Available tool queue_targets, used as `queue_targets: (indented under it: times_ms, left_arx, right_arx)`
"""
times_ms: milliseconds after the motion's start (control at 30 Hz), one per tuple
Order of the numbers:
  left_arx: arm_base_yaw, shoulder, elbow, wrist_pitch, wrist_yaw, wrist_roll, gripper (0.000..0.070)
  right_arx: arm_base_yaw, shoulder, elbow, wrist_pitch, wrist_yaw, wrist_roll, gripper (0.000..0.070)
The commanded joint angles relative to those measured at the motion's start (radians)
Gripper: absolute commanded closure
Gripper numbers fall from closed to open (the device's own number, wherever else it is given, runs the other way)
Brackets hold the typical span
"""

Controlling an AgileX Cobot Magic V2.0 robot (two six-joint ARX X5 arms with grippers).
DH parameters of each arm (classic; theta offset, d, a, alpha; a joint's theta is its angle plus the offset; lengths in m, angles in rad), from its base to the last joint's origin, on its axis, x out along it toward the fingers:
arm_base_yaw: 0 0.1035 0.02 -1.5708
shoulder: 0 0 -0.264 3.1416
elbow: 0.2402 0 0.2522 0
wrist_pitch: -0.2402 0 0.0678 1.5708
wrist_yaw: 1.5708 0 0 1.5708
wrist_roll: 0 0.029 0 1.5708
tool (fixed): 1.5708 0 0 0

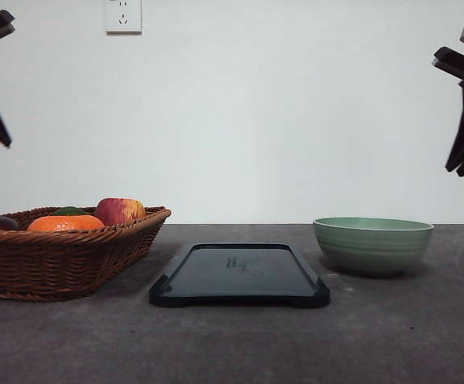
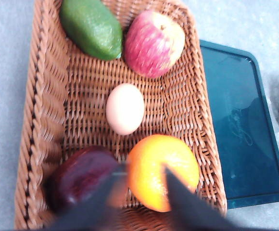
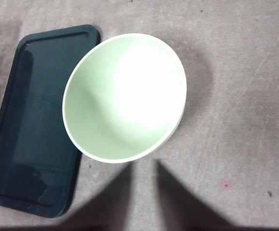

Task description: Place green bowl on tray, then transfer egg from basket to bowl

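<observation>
Overhead, egg among basket fruit

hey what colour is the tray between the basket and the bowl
Glossy dark teal, the tray; clearest in the wrist views.

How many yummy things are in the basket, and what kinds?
Avocado: 1
Apple: 1
Egg: 1
Orange: 1
Dark purple fruit: 1
Total: 5
</observation>
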Motion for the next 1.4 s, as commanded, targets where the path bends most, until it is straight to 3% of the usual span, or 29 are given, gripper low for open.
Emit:
queue_targets:
  times_ms: [0, 233, 633, 933, 1267, 1300, 1367]
  left_arx:
    - [-0.002, 0.007, 0.023, 0.007, 0.006, 0.018, 0.0384]
    - [-0.002, 0.007, 0.023, 0.007, 0.006, 0.018, 0.0389]
    - [-0.002, 0.007, 0.023, 0.007, 0.006, 0.017, 0.0389]
    - [-0.002, 0.007, 0.023, 0.008, 0.006, 0.016, 0.0389]
    - [-0.002, 0.007, 0.023, 0.009, 0.006, 0.016, 0.0390]
    - [-0.002, 0.007, 0.023, 0.009, 0.006, 0.016, 0.0390]
    - [-0.002, 0.007, 0.023, 0.009, 0.006, 0.016, 0.0390]
  right_arx:
    - [0.003, 0.014, 0.019, 0.000, 0.000, -0.014, 0.0394]
    - [-0.001, 0.032, 0.058, -0.034, 0.005, -0.007, 0.0393]
    - [-0.007, 0.295, 0.353, -0.259, 0.034, -0.070, 0.0400]
    - [-0.007, 0.476, 0.469, -0.267, 0.035, -0.104, 0.0434]
    - [-0.007, 0.598, 0.487, -0.259, 0.060, -0.116, 0.0438]
    - [-0.007, 0.607, 0.487, -0.258, 0.060, -0.116, 0.0446]
    - [-0.006, 0.618, 0.487, -0.257, 0.060, -0.121, 0.0532]
